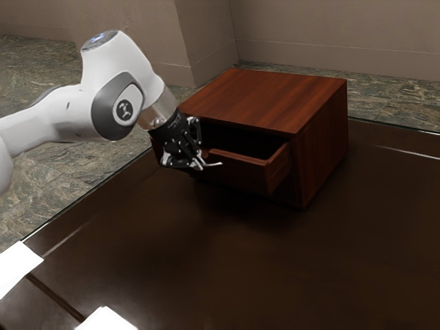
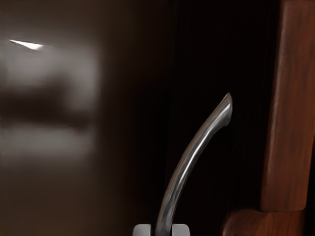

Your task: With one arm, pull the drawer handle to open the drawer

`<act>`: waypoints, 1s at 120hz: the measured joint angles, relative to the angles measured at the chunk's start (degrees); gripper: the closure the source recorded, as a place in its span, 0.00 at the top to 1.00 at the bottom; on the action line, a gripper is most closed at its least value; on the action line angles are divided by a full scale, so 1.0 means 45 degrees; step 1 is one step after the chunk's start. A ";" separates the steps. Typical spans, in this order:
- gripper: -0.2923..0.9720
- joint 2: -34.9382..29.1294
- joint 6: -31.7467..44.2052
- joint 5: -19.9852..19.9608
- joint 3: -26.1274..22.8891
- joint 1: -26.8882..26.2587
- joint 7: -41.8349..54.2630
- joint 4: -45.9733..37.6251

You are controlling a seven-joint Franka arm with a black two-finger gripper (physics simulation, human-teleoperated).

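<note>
Nearest, at the exterior view's lower edge, 2 flat white sheets (image 1: 15,265) on the dark glossy table (image 1: 227,268), well apart from the work.

Further in, the black two-finger pincer (image 1: 187,162) on the white arm, reaching in from the exterior view's left. Closed narrowly on the slim curved silver metal handle (image 1: 214,163). In the wrist view, 2 pale fingertips (image 2: 142,229) pressed against the handle (image 2: 197,162) from either side, the bright bar curving up and away from them. Handle right inside the pincer, then, not beside it; nothing more to reach for.

Just beyond the handle, the reddish-brown wooden drawer (image 1: 240,173), part-way out of the matching boxy wooden cabinet (image 1: 275,100), with a dark gap showing above the drawer front. Handle's long axis apparently across that front. Sliding axis square to it, out of the cabinet toward the exterior view's lower left — toward the arm's own side.

Judged from that: a straight draw along this line, away from the cabinet, wrist held square to avoid skewing the drawer or slipping off the curved bar. Probably mid-pull, with more travel seemingly available.

Farthest off, grey marbled floor (image 1: 41,62) and plain beige wall (image 1: 309,27).
</note>
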 joint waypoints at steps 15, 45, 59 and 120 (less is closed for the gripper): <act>0.15 -0.0526 0.0224 0.0013 0.0010 -0.0018 -0.0009 -0.0683; 0.15 -0.1409 0.0645 0.0031 0.0085 -0.0099 -0.0025 -0.1871; 0.15 -0.1740 0.0762 0.0034 0.0006 -0.0023 -0.0029 -0.2214; 0.15 -0.3158 0.1134 0.0069 0.0020 0.0030 -0.0045 -0.3942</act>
